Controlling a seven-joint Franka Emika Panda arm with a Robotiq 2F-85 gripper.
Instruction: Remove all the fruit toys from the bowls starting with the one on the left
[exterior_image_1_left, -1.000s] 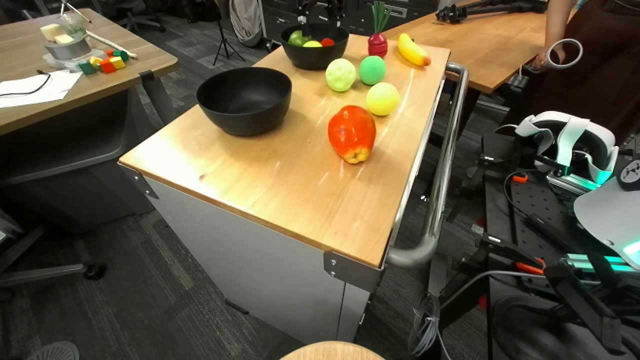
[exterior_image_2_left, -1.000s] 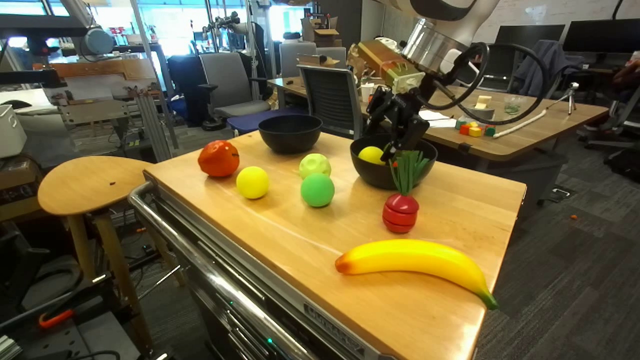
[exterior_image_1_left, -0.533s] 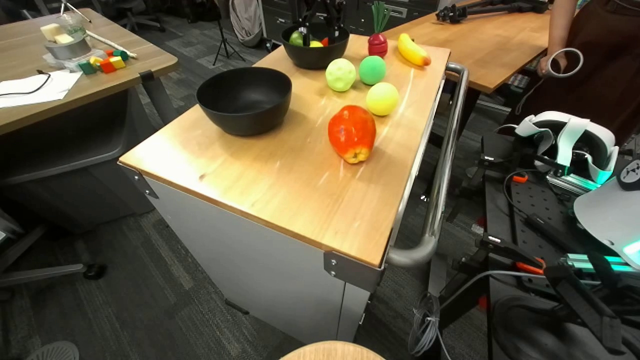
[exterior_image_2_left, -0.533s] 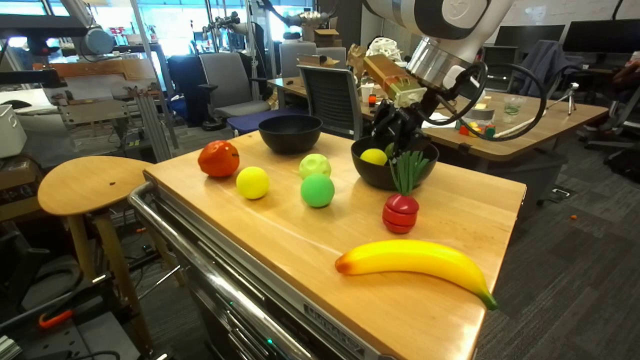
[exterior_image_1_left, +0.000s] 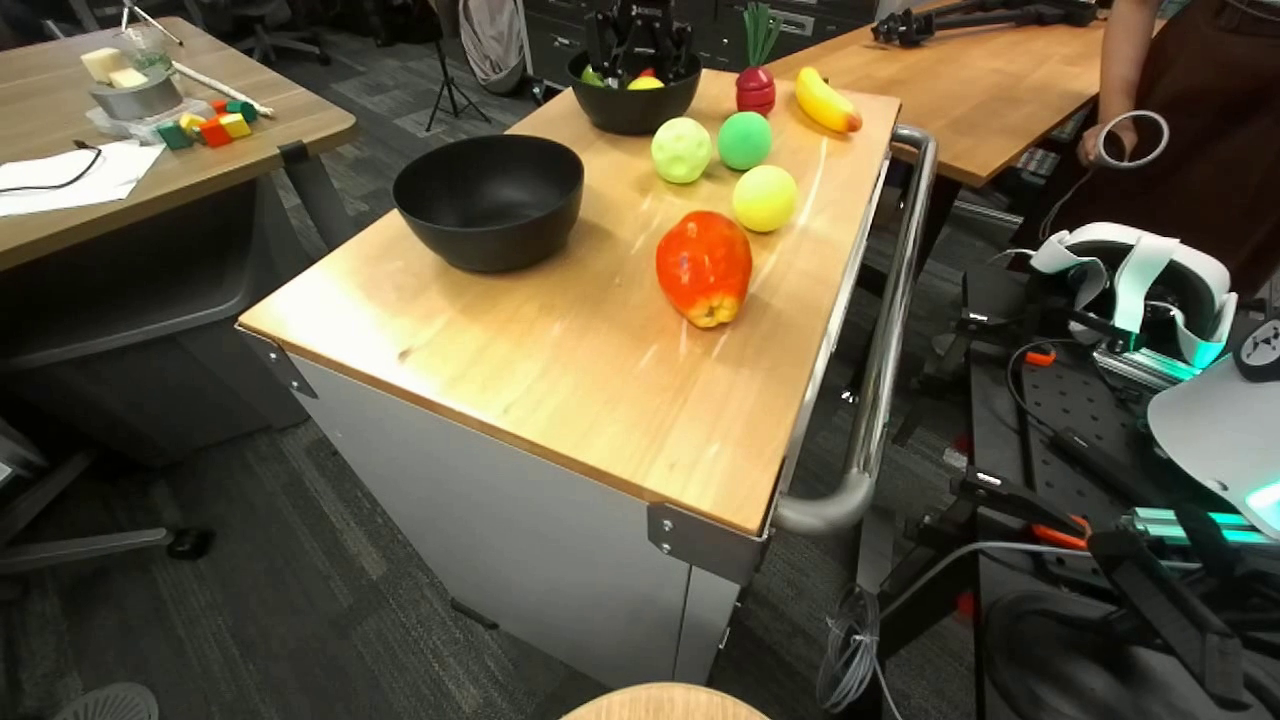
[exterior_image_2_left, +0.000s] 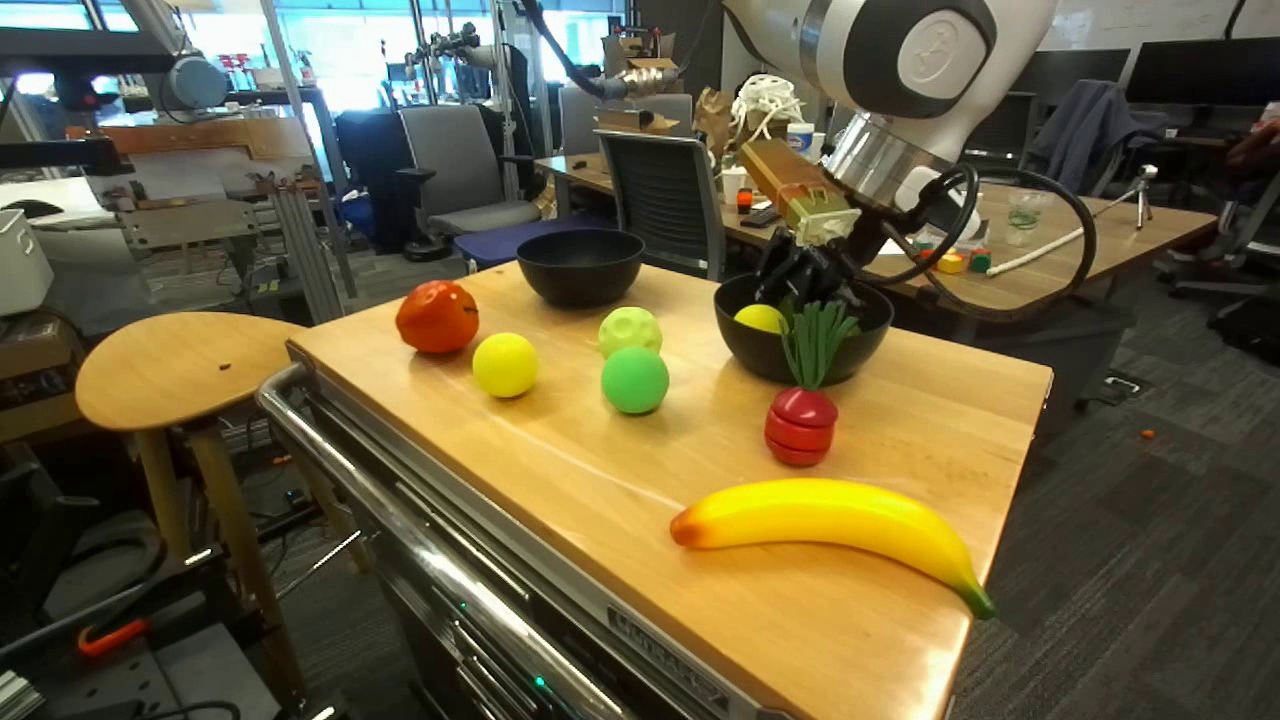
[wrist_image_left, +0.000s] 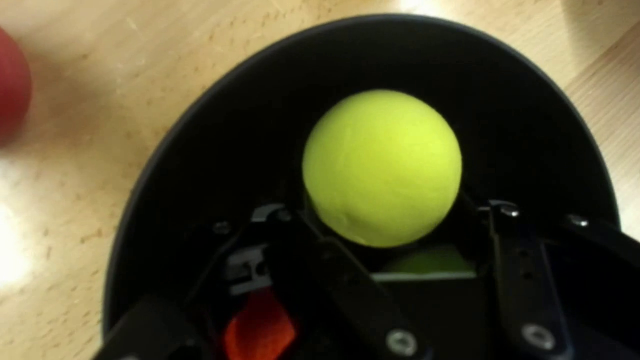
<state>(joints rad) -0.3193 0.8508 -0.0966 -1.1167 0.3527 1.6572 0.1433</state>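
I have my gripper (wrist_image_left: 385, 212) pointing down in a black bowl (exterior_image_2_left: 750, 350), and its jaws are spread apart. In the wrist view, a lime-yellow ball (wrist_image_left: 382, 160) in that bowl shows between the ends of the fingers (wrist_image_left: 522, 270) and a bit past them. I can't tell if they touch it. A green toy (wrist_image_left: 430, 261), partly hidden, shows in the gap farther back. A red toy (wrist_image_left: 260, 330) is in the bowl too, on the outer side of one finger, and I see only a bit of it.

In an exterior view, more toys sit on the wooden top (exterior_image_2_left: 930, 400), outside the jaws. A red beet toy (exterior_image_2_left: 800, 427) with green leaves stands upright near the jaws, just outside the bowl. A bumpy light-green ball (exterior_image_2_left: 630, 327) and a smooth green ball (exterior_image_2_left: 635, 382) sit a little farther from the jaws. A banana (exterior_image_2_left: 830, 515), a bright yellow ball (exterior_image_2_left: 505, 365), an orange-red fruit (exterior_image_2_left: 437, 317) and a second black bowl (exterior_image_2_left: 580, 280) are well apart from the jaws.
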